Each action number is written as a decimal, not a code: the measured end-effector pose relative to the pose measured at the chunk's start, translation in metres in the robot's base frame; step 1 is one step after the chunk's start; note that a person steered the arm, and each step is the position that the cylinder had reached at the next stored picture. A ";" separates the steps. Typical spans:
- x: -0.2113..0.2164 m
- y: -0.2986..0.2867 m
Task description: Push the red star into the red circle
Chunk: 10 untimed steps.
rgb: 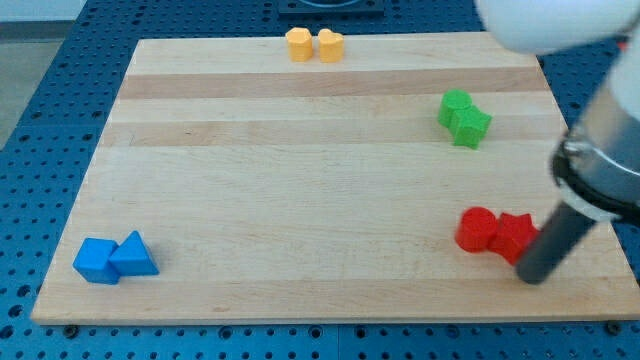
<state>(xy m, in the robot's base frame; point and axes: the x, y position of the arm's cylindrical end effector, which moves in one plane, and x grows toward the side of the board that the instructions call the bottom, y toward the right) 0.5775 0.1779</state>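
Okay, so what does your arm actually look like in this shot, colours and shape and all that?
My arm comes in from the view's top right as a rounded, white, glossy body, blurred and cut off by the frame. Below it sits a dark collar edged with a thin silver ring. From that runs a straight dark cylindrical rod, plain and unmarked, ending in my tip. No cables or labels show.

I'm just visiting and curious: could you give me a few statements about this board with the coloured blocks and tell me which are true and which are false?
1. The red star touches the red circle. True.
2. My tip sits beside the blue blocks. False: it is at the red star's lower right; the blue blocks lie at the view's bottom left.
3. The two yellow blocks sit at the view's top edge of the board. True.
4. The green blocks lie left of the yellow ones. False: they lie on the view's right.
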 end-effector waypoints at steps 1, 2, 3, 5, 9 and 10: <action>-0.031 -0.048; -0.036 -0.048; -0.101 -0.105; -0.090 -0.077; -0.229 -0.102; -0.244 -0.078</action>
<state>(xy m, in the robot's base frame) 0.3335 0.1000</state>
